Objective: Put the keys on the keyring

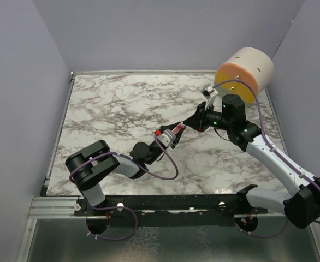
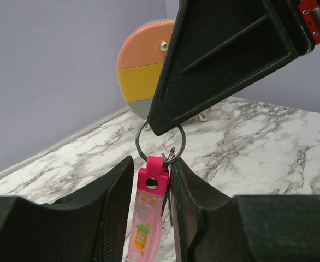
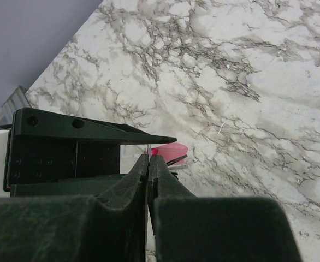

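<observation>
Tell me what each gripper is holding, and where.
Right gripper pinches the keyring's metal ring at its top. Left gripper straddles the pink tag; firm grip can't be told.

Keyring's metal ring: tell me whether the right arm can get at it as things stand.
Probably yes: the right claw sits shut at the top of the metal ring, apparently pinching it, with nothing between them. The left claw flanks the keyring lower down, leaving the ring free.

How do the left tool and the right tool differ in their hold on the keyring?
The left tool has jaws parted around the pink tag, a gap showing on one side; the right tool is shut on the metal ring. The left tool sits below the ring, the right tool above it. Both are black and nearly tip to tip.
</observation>
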You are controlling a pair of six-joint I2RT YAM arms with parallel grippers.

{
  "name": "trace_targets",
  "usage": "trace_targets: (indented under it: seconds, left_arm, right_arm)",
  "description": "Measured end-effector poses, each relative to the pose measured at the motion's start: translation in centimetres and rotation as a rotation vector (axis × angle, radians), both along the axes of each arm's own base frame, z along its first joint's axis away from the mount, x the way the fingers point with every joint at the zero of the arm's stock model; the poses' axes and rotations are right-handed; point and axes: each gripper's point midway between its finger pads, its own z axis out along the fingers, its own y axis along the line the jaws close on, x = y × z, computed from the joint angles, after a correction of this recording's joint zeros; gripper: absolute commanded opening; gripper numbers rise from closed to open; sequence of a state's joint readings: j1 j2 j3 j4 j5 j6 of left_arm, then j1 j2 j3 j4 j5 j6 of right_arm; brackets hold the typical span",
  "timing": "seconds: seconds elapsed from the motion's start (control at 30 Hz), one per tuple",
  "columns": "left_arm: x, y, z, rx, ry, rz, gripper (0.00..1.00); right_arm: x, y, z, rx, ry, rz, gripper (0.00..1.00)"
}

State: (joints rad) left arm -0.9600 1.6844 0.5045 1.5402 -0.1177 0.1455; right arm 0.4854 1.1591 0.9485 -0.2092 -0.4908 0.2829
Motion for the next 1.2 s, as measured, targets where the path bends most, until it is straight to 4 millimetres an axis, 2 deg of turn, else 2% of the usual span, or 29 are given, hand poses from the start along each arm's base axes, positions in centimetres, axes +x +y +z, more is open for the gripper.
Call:
trace_targets:
  seconds: [0.6, 0.87, 1.07, 1.2]
  left_arm:
    - [0.7, 0.7, -0.1, 0.061, -0.064, 0.01, 0.34]
    - [0.8, -0.4, -2.0, 0.109, -0.06, -0.046, 0.34]
    - [0.8, -0.7, -3.0, 0.134, -0.053, -0.067, 0.34]
    - [1.0, -0.8, -3.1, 0.139, -0.06, -0.064, 0.34]
  right_arm:
    - [0.0, -0.6, -0.1, -0.113, -0.011, 0.037, 0.01]
    - [-0.1, -1.2, -1.5, -0.219, -0.021, 0.089, 0.01]
    - [0.8, -1.2, -1.8, -0.285, -0.012, 0.114, 0.01]
    - [1.4, -1.2, -2.0, -0.328, 0.01, 0.123, 0.01]
